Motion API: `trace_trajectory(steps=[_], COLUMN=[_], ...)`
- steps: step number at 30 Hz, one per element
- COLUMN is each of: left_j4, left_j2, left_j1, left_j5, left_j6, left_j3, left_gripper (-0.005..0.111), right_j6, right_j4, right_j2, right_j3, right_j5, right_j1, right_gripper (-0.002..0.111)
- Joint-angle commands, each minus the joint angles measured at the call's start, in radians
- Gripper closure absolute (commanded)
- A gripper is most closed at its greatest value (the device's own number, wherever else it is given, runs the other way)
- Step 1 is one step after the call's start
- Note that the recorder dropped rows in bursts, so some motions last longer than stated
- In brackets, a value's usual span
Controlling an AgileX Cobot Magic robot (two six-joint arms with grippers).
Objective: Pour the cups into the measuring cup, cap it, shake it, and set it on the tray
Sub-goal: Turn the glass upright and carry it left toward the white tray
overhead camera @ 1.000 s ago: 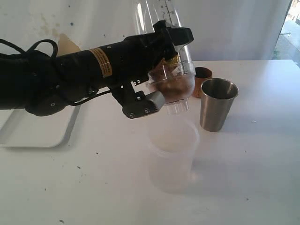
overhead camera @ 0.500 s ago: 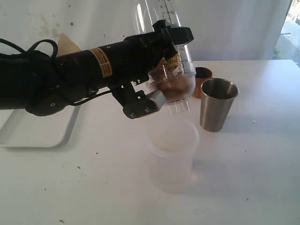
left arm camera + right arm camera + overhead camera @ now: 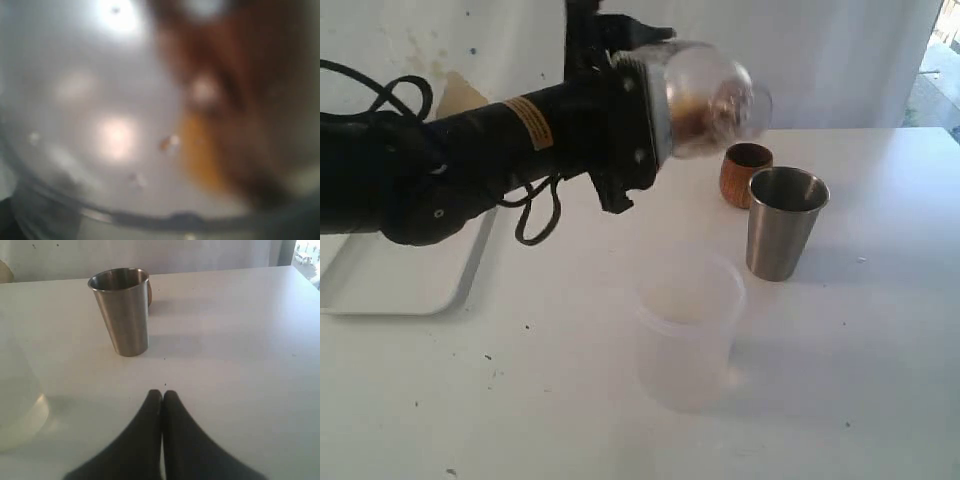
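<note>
Left fingers (image 3: 656,110) clamp the blurred measuring cup (image 3: 715,95) tipped sideways, at eleven o'clock from the steel tumbler (image 3: 782,225); right fingers (image 3: 145,432) are pressed together over the bench (image 3: 240,340)

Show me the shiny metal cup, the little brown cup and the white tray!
shiny metal cup (image 3: 782,235): exterior view, side wall.
little brown cup (image 3: 738,180): exterior view, side wall.
white tray (image 3: 410,282): exterior view, bare floor.
</note>
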Motion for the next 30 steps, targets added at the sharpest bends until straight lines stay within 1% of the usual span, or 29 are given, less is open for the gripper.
trace_trajectory(steps=[1,3,5,7,9,11,16,18,20,22,23,25,26,27,28,29,30], left_j4=[-0.492,-0.729,-0.971,-1.087,-1.123,-1.114,-1.108,-1.108,-1.105,-1.094,-1.085,-0.995,-0.888,-0.807,-0.615,-0.546,-0.41], left_j2=[-0.015,-0.015,-0.015,-0.015,-0.015,-0.02,-0.022,-0.022,-0.022,-0.02,-0.02,-0.01,-0.002,0.007,0.033,0.044,0.069], left_j1=[-0.003,-0.003,0.001,0.019,0.041,0.066,0.101,0.126,0.16,0.21,0.25,0.309,0.354,0.381,0.441,0.464,0.497], left_j5=[-0.029,-0.055,-0.118,-0.157,-0.17,-0.192,-0.361,-0.44,-0.482,-0.467,-0.435,-0.382,-0.362,-0.347,-0.345,-0.35,-0.352], left_j6=[-0.329,-0.343,-0.343,-0.345,-0.368,-0.434,-0.461,-0.495,-0.56,-0.65,-0.714,-0.795,-0.845,-0.871,-0.915,-0.922,-0.928], left_j3=[-0.011,-0.011,-0.011,-0.011,-0.006,0.022,0.127,0.176,0.218,0.259,0.278,0.313,0.334,0.346,0.363,0.367,0.366], left_gripper=[0.107,0.107,0.107,0.107,0.107,0.107,0.107,0.107,0.107,0.107,0.107,0.107,0.107,0.107,0.107,0.107,0.107], right_j6=[0.005,0.005,0.005,0.005,0.005,0.005,0.005,0.005,0.005,0.005,0.005,0.005,0.005,0.005,0.005,0.005,0.005], right_j4=[0.0,0.0,0.0,0.0,0.0,0.0,0.0,0.0,0.0,0.0,0.0,0.0,0.0,0.0,0.0,0.0,0.0], right_j2=[-0.005,-0.005,-0.005,-0.005,-0.005,-0.005,-0.005,-0.005,-0.005,-0.005,-0.005,-0.005,-0.005,-0.005,-0.005,-0.005,-0.005], right_j3=[0.002,0.002,0.002,0.002,0.002,0.002,0.002,0.002,0.002,0.002,0.002,0.002,0.002,0.002,0.002,0.002,0.002], right_j5=[-0.002,-0.002,-0.002,-0.002,-0.002,-0.002,-0.002,-0.002,-0.002,-0.002,-0.002,-0.002,-0.002,-0.002,-0.002,-0.002,-0.002], right_j1=[-0.001,-0.001,-0.001,-0.001,-0.001,-0.001,-0.001,-0.001,-0.001,-0.001,-0.001,-0.001,-0.001,-0.001,-0.001,-0.001,-0.001], right_gripper=[0.108,0.108,0.108,0.108,0.108,0.108,0.108,0.108,0.108,0.108,0.108,0.108,0.108,0.108,0.108,0.108,0.108])
